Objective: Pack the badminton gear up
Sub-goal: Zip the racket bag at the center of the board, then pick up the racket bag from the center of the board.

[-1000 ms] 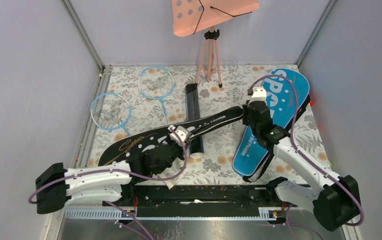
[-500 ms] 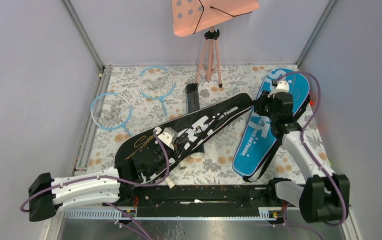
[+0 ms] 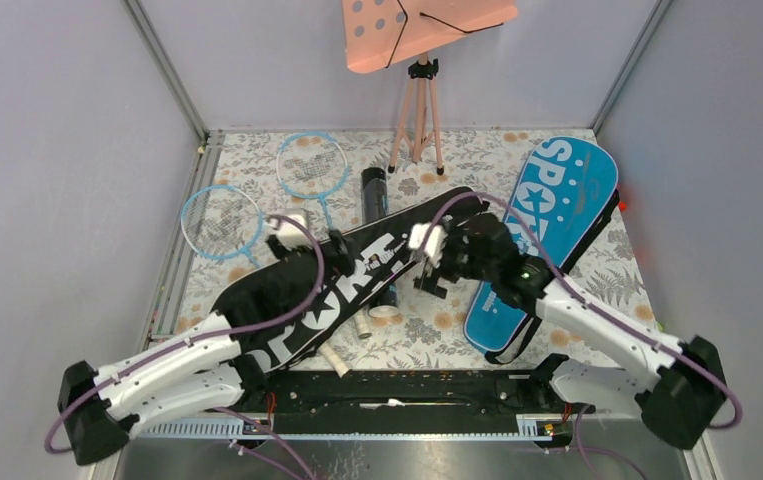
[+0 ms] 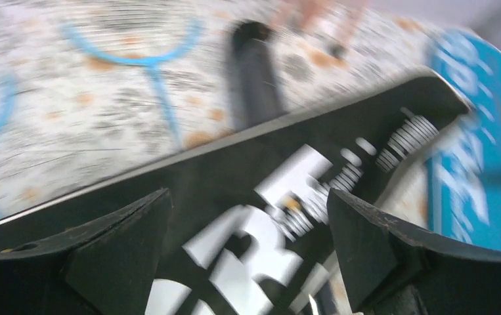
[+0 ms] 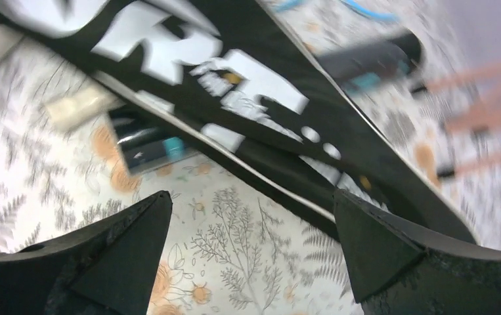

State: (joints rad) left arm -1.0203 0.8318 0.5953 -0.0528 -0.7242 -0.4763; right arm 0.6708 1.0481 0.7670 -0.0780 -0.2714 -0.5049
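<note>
The black SPORT bag (image 3: 347, 285) lies slantwise on the flowered cloth, lettering up, across the black tube (image 3: 374, 192). My left gripper (image 3: 329, 245) hovers open over the bag's middle; in the left wrist view the left gripper (image 4: 247, 197) has the bag's white letters (image 4: 287, 197) between its spread fingers, holding nothing. My right gripper (image 3: 429, 272) is open beside the bag's narrow end; in the right wrist view the right gripper (image 5: 253, 195) has only cloth between its fingers, with the bag (image 5: 267, 98) just beyond. The blue SPORT bag (image 3: 557, 225) lies to the right. Two light-blue rackets (image 3: 219, 222) (image 3: 310, 163) lie at the back left.
The pink perforated board (image 3: 427, 28) stands on its tripod (image 3: 419, 120) at the back centre. Small white pieces (image 3: 362, 326) lie by the tube's near end (image 5: 146, 147). Grey walls close in both sides, and a black rail (image 3: 397, 390) runs along the near edge.
Both grippers have opened and let go of the black bag, which has turned lettering-up and settled flat. The left arm reached farther back over it; the right arm swung left toward the centre.
</note>
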